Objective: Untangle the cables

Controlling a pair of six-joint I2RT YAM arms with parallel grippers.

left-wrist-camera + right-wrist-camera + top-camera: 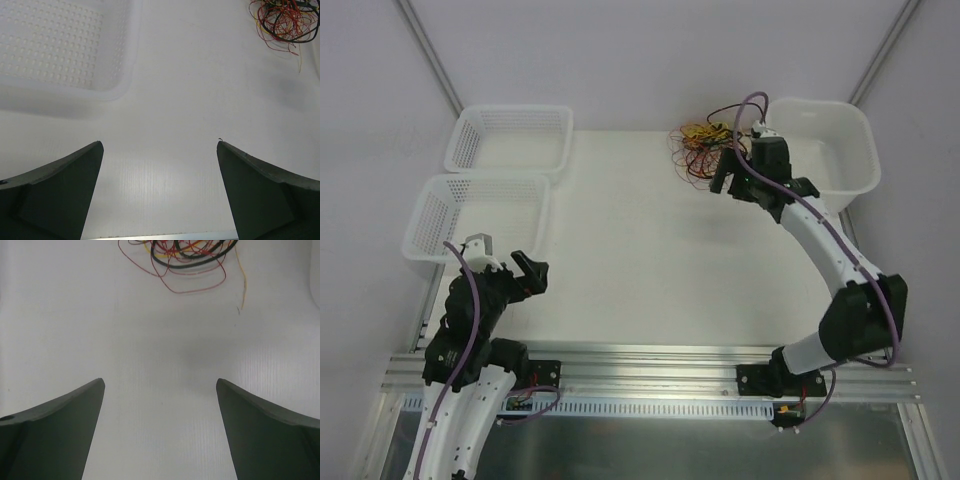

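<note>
Red, yellow-orange and black cables [700, 145] lie in one tangled heap at the far side of the table [640, 270], right of centre and just left of the white tub [835, 150]. The black ones curl through the middle of the heap, and thin red loops spill out toward the near side. On the heap's right side, in the right wrist view, one yellow strand trails nearward on its own.

From my seat the right claw [729, 184] sits just near of the heap, spread wide and holding nothing. It points at the cables but is apart from them (bare table shows between its tips on the wrist feed).

At the near left, the left claw [532, 272] is also spread wide and empty, well apart from the cables. It hangs beside the near basket [480, 215], with the far basket [510, 112] beyond it.
</note>
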